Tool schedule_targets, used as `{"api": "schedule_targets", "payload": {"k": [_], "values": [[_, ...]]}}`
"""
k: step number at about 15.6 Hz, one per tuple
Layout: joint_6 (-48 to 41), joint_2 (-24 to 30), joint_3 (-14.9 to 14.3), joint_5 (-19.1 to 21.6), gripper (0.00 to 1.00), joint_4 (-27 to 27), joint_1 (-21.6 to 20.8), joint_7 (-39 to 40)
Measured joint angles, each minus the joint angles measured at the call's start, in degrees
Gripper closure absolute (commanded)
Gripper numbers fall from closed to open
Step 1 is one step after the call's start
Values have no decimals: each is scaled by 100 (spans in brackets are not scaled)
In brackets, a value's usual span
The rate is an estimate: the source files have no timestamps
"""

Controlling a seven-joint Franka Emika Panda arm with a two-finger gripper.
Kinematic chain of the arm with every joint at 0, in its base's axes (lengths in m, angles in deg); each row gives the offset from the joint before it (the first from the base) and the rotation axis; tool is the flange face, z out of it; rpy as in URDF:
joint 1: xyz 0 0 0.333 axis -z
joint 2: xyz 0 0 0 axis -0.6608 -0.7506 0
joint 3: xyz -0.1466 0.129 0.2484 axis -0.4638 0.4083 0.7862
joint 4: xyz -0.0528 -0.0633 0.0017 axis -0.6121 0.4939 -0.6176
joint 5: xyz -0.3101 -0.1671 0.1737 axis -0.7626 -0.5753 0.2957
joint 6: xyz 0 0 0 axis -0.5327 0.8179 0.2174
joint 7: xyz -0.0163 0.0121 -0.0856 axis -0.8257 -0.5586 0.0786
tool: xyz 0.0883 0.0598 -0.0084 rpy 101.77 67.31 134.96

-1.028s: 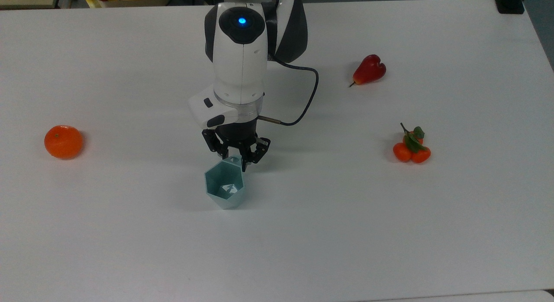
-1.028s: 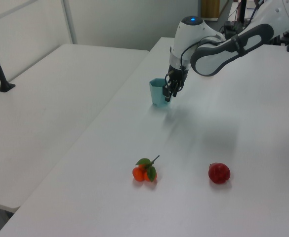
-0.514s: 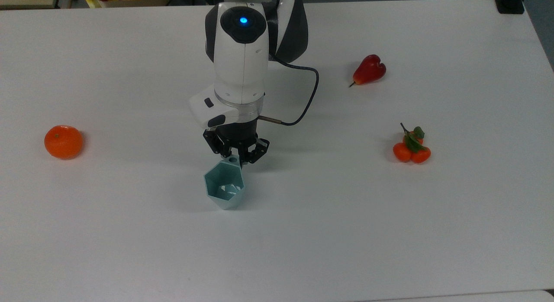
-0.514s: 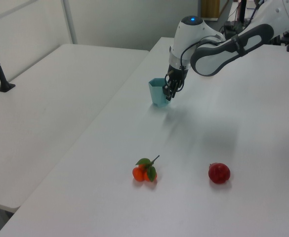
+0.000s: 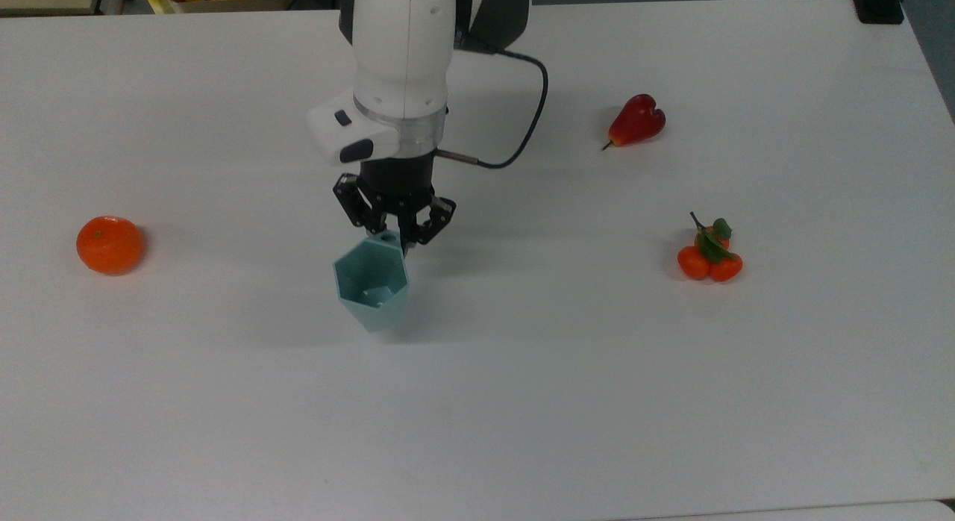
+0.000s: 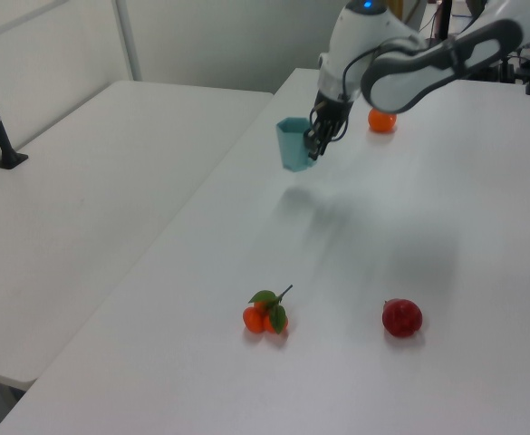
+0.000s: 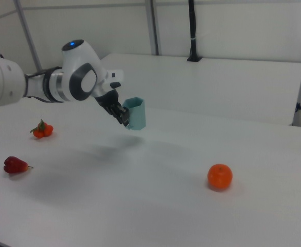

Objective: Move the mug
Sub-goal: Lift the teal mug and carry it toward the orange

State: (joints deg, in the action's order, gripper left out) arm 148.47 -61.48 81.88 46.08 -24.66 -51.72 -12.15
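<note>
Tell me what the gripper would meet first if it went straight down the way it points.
Bare table, most likely. The gripper points down, shut on the mug held clear above its shadow; nothing else lies beneath it, though depth is uncertain.

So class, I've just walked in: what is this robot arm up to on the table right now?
The arm's gripper is shut on the handle of the pale teal mug and holds it clear of the white table; the right view shows the mug's shadow beneath it. An orange, a red fruit and a small cluster of oranges lie apart, untouched.
</note>
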Motion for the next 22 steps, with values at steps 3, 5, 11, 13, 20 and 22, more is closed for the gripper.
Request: {"api": "schedule_targets", "payload": {"k": [3, 5, 11, 13, 20, 22], "values": [[-293, 782, -1, -7, 91, -642, 30, 24], [-376, 1292, -1, -12, 91, -1169, 37, 114], [-616, 2350, 1, -211, 91, -2633, 37, 155], [-646, 2482, 8, -268, 91, -3000, 32, 158], [-647, 2535, 25, -400, 77, -3487, -20, 165], [-658, 2534, 25, -467, 62, -3595, -25, 165]]}}
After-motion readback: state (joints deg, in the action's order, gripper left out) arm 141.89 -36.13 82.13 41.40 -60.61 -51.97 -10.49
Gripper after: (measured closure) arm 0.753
